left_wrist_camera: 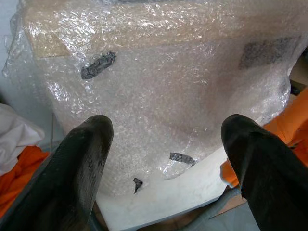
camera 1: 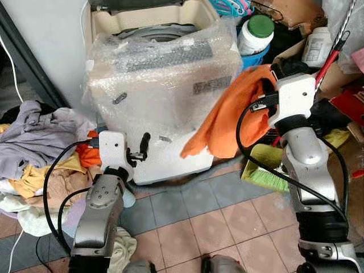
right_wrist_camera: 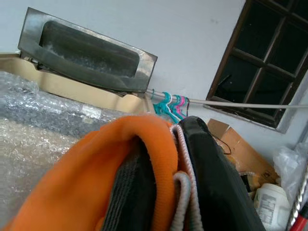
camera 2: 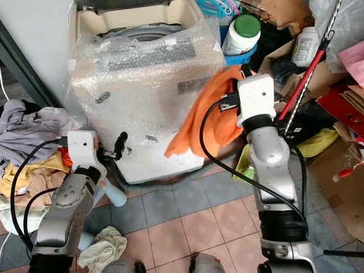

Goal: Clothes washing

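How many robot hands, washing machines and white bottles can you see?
Robot hands: 2, left hand and right hand, which clamps an orange garment
Washing machines: 1
White bottles: 2
Total: 5

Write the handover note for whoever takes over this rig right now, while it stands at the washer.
Right gripper: shut on the orange garment, held up at the right front corner of the bubble-wrapped washing machine.
Left gripper: open, holding nothing, low at the machine's front.
Laundry pile: on the floor left of the machine.
Done: one garment picked up.
Left: get the orange garment into the tub, whose lid appears raised, then load the pile. Whether the wrap blocks the opening I cannot tell.
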